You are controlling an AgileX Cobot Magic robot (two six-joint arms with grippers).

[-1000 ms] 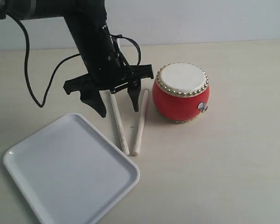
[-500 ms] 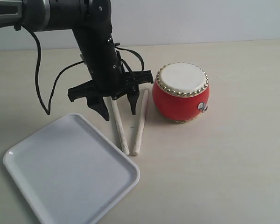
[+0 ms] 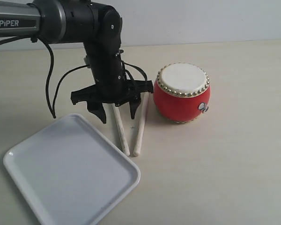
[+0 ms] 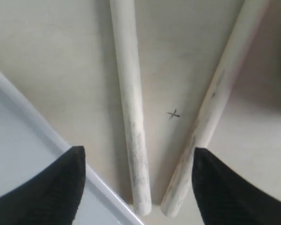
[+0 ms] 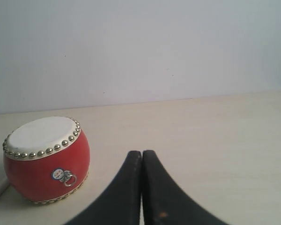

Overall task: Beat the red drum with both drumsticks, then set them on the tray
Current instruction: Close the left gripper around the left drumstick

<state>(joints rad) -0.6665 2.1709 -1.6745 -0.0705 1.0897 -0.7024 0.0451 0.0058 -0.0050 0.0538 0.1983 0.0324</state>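
1. The two drumsticks [image 3: 139, 133] lie on the table [image 3: 225, 164], their near ends almost meeting just beside the tray [image 3: 70, 173] rim.
2. The red drum [image 3: 181, 96] stands upright just right of them, with open table beyond.
3. The left gripper [image 3: 118, 117] hangs over the sticks, spread wide, holding nothing.
4. The right gripper [image 5: 141, 157] is closed and empty.

Beige table [image 3: 234, 154], sm. x mark [image 4: 173, 114], pale wall [image 3: 201, 18]
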